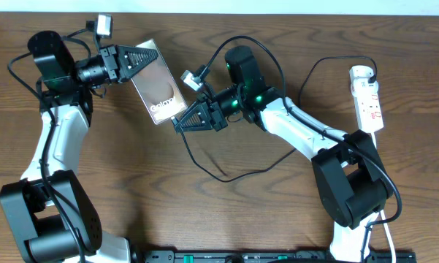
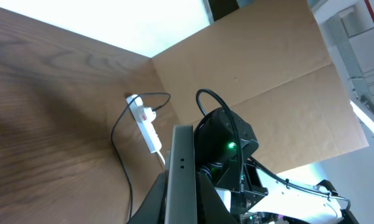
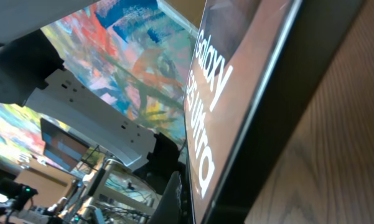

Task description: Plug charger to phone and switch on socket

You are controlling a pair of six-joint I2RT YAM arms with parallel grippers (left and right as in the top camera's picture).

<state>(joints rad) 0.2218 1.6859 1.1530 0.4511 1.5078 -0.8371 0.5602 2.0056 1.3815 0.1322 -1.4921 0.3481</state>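
The phone (image 1: 159,86), brownish with white "Galaxy" lettering, hangs tilted above the table. My left gripper (image 1: 147,58) is shut on its far end, and the left wrist view shows the phone's grey edge (image 2: 182,168) between dark fingers (image 2: 154,205). At the phone's near end my right gripper (image 1: 180,123) is shut, and the thin black charger cable (image 1: 218,175) trails out of it across the table toward the white socket (image 1: 367,95). The right wrist view is crossed by the phone's lettered face (image 3: 208,118), close beside one finger (image 3: 173,199). The plug tip is hidden.
The socket (image 2: 146,124) lies at the table's far right with a black cable (image 2: 119,155) running from it. A brown cardboard wall (image 2: 267,74) stands at the table's right side. Thicker camera cords loop above both wrists. The arm bases stand at the near edge.
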